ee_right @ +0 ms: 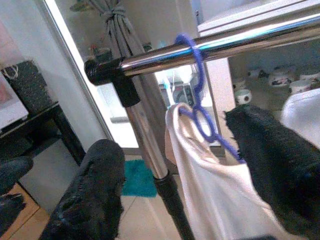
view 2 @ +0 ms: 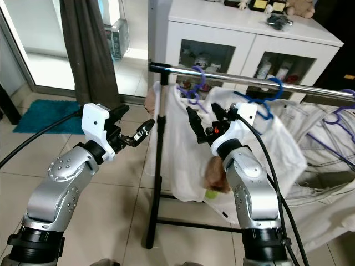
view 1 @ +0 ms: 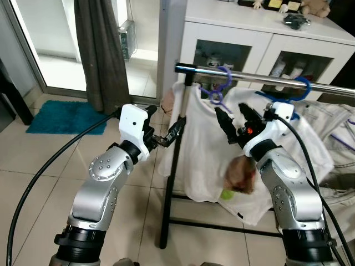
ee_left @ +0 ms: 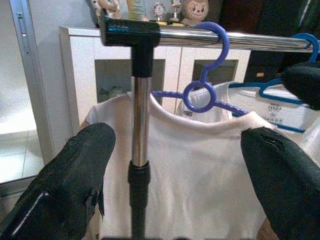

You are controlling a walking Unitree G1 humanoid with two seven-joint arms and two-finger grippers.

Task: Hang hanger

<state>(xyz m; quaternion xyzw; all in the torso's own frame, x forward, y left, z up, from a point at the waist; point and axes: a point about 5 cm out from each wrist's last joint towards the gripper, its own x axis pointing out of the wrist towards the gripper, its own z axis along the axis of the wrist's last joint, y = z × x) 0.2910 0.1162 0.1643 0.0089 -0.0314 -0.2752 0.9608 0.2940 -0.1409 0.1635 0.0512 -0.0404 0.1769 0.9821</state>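
A purple hanger (view 1: 218, 84) carrying a white shirt (view 1: 199, 160) is hooked over the chrome rail (view 1: 260, 79) of a clothes rack, close to the rail's left end and its black upright post (view 1: 177, 166). My left gripper (view 1: 169, 126) is open just left of the post, at the shirt's shoulder height. In the left wrist view its fingers (ee_left: 75, 180) straddle the post (ee_left: 141, 125) and the purple hanger (ee_left: 200, 95) from a distance. My right gripper (view 1: 234, 123) is open just right of and below the hanger's hook, holding nothing. Its wrist view shows the hook (ee_right: 197, 75) over the rail.
A blue hanger (view 1: 299, 88) with more white clothes hangs further right on the rail. Behind the rack stands a white cabinet (view 1: 249, 33). A dark curtain (view 1: 102, 50) and a teal mat (view 1: 66, 116) are to the left. The rack's base bar (view 1: 222, 227) lies on the tiled floor.
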